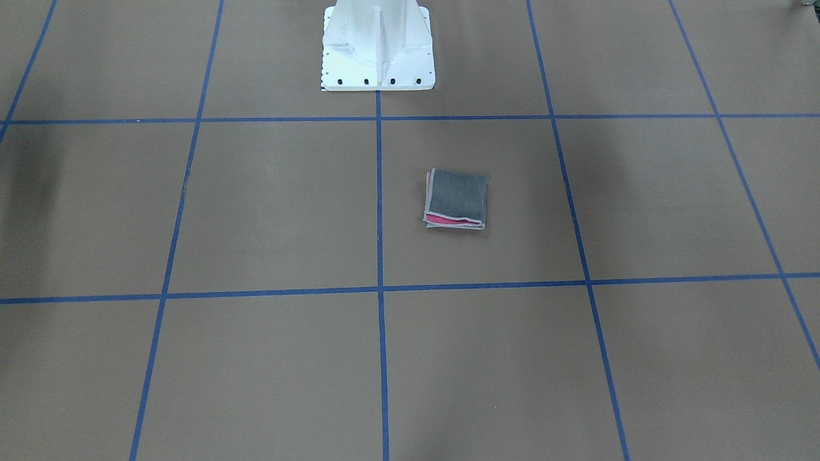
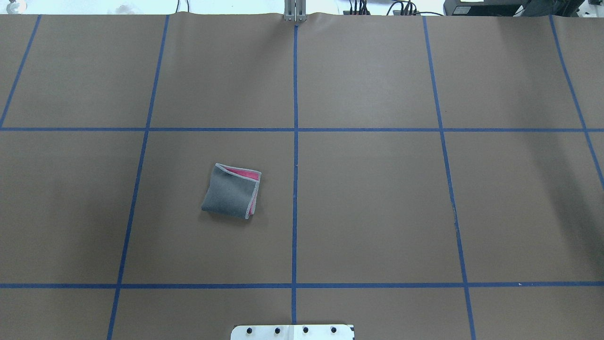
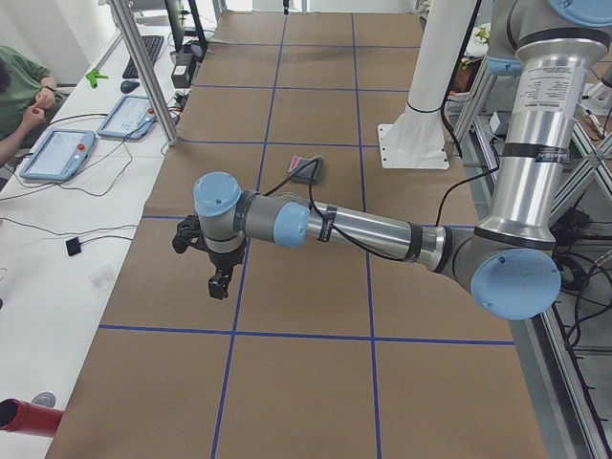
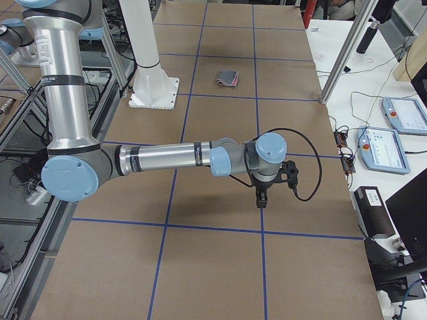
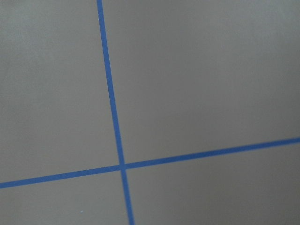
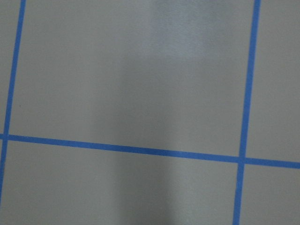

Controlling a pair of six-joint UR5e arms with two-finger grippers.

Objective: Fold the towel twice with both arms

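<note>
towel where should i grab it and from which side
Probably pinch the towel at its closed folded corner, lower left in the overhead view, coming straight down since it lies flat. The loose stitched edges face the far side and the centre line; gripping there may catch only some layers.

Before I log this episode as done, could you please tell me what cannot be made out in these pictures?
Left gripper: shows only in the exterior left view, small and dark, so open or shut is unclear.
Right gripper: likewise, only in the exterior right view.
Towel: its grey top face hides the layers beneath in the overhead view.
Both wrist views: only bare table, no fingers, no towel.
</note>
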